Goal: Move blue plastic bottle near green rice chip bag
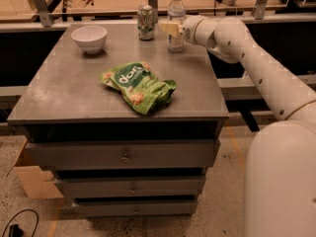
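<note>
The blue plastic bottle [176, 15], clear with a white cap and a pale label, stands upright at the back of the grey table [74, 90], right of centre. My gripper [170, 28] reaches in from the right and sits at the bottle's lower half, its pale tip showing just left of the bottle. The green rice chip bag [139, 86] lies flat in the middle of the table, nearer the front and well apart from the bottle.
A green-and-silver can [145, 21] stands just left of the bottle. A white bowl [89, 37] sits at the back left. My white arm [256, 63] crosses the table's right edge. Drawers [123, 154] are below, and a cardboard box [34, 179] is on the floor at the left.
</note>
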### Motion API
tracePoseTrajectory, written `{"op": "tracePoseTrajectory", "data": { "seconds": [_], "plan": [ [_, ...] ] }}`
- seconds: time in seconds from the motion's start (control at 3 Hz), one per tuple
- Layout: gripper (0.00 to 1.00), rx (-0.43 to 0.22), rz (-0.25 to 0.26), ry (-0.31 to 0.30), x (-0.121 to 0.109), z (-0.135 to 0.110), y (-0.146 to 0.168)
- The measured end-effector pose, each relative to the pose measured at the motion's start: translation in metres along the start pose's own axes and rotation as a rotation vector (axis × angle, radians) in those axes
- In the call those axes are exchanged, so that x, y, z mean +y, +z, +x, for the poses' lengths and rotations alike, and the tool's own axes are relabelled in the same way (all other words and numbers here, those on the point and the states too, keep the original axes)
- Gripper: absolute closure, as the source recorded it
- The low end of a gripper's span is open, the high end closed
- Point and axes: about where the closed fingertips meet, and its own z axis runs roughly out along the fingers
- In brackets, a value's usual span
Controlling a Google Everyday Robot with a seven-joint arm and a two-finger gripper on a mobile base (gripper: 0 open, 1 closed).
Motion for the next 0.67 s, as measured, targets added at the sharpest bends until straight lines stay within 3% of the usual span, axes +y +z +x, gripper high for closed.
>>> {"op": "tracePoseTrajectory", "data": {
  "seconds": [0.67],
  "plan": [
    [0.88, -0.028, -0.079, 0.011, 0.0089, -0.0022, 0.0049]
  ]
}}
